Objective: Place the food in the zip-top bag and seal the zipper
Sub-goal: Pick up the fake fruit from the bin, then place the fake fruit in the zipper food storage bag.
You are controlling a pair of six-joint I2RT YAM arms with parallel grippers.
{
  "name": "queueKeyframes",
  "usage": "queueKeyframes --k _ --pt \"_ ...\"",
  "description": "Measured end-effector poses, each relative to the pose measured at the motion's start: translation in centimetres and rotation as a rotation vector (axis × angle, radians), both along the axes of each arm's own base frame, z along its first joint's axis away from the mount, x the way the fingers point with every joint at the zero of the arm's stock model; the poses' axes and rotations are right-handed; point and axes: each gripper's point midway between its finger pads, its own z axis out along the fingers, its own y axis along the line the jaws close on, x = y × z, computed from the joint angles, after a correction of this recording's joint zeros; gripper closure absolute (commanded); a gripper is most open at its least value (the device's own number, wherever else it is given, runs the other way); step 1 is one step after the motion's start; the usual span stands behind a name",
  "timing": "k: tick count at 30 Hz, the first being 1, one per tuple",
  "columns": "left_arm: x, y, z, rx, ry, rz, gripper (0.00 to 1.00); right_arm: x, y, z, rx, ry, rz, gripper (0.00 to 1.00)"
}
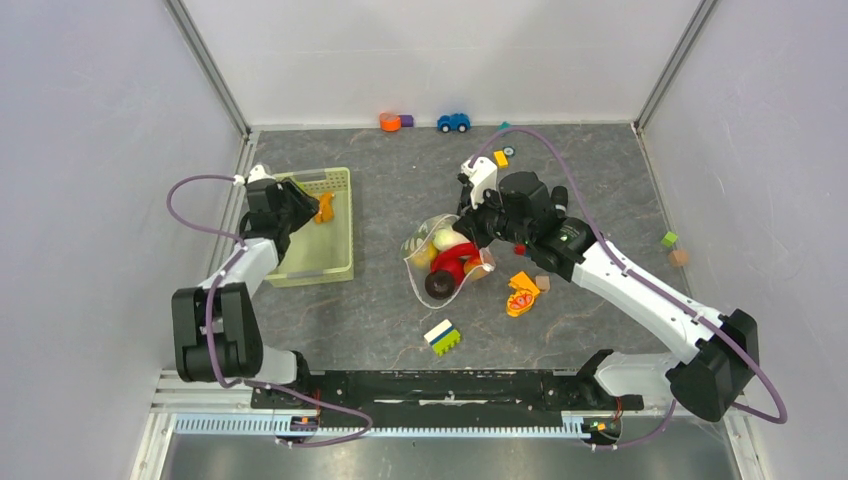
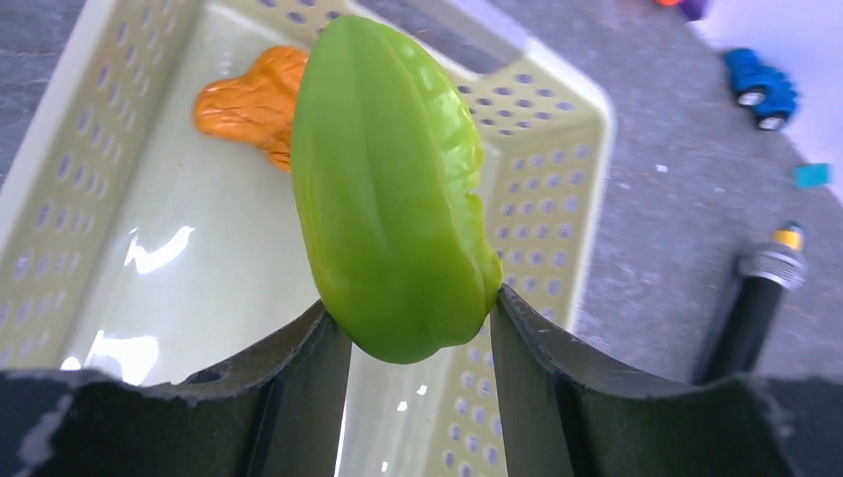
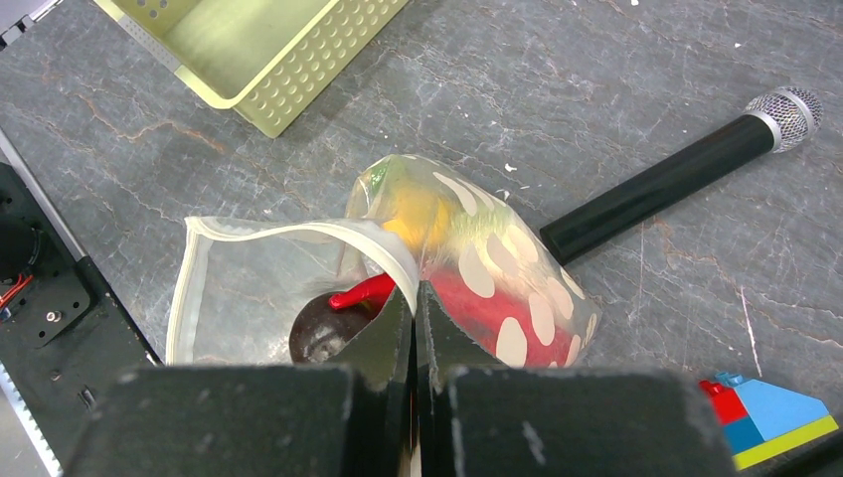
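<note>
My left gripper (image 1: 290, 213) is shut on a green toy pepper (image 2: 393, 199) and holds it above the pale green basket (image 1: 345, 268). An orange lumpy toy food piece lies in the basket and also shows in the left wrist view (image 2: 253, 99). The clear dotted zip-top bag (image 1: 428, 262) lies at the table's middle with its mouth open. My right gripper (image 3: 415, 293) is shut on the bag's upper lip by the whitish zipper (image 3: 298, 231) and lifts it. Inside the bag are a red chili (image 3: 363, 292), a dark purple piece (image 3: 320, 333), a yellow piece (image 3: 418, 214) and a white piece (image 1: 445, 238).
A black microphone (image 3: 676, 174) lies just behind the bag. An orange-and-red lumpy toy (image 1: 522, 295) and a striped block (image 1: 443, 337) lie near the bag. A blue car (image 1: 453, 122) and an orange toy (image 1: 390, 122) sit at the back wall. Small blocks (image 1: 670, 240) are at the right.
</note>
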Motion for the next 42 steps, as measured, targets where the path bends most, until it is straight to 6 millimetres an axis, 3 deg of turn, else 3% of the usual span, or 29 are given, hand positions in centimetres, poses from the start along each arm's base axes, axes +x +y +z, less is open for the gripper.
queueKeyframes --k 5,11,16,20,25,30,34,42 --pt "-1.0 -2.4 3.9 -0.025 -0.124 -0.085 0.51 -0.1 -0.1 0.4 0.006 -0.008 0.000 1.00" --pt "-3.9 -9.8 10.9 -0.020 -0.307 -0.294 0.52 -0.1 -0.1 0.6 0.010 -0.013 0.000 1.00" --pt "-8.9 -18.2 17.7 -0.012 -0.509 -0.632 0.50 -0.2 -0.1 0.6 0.011 -0.012 0.003 1.00" --pt "-14.6 -23.4 20.2 -0.040 -0.688 -0.936 0.50 -0.3 -0.2 0.5 0.011 -0.012 0.003 1.00" --pt "-20.6 -27.7 18.9 -0.056 -0.722 -1.255 0.57 -0.4 -0.3 0.4 0.011 -0.011 0.003 1.00" --pt "-24.2 -30.9 16.2 -0.040 -0.650 -1.467 0.61 -0.4 -0.3 0.4 0.011 -0.010 0.003 1.00" --pt "-25.4 -32.3 13.1 0.000 -0.548 -1.546 0.61 -0.4 -0.2 0.5 0.011 -0.011 0.003 1.00" --pt "-24.5 -32.2 9.1 0.092 -0.384 -1.510 0.57 -0.4 -0.3 0.4 0.010 -0.010 0.003 1.00"
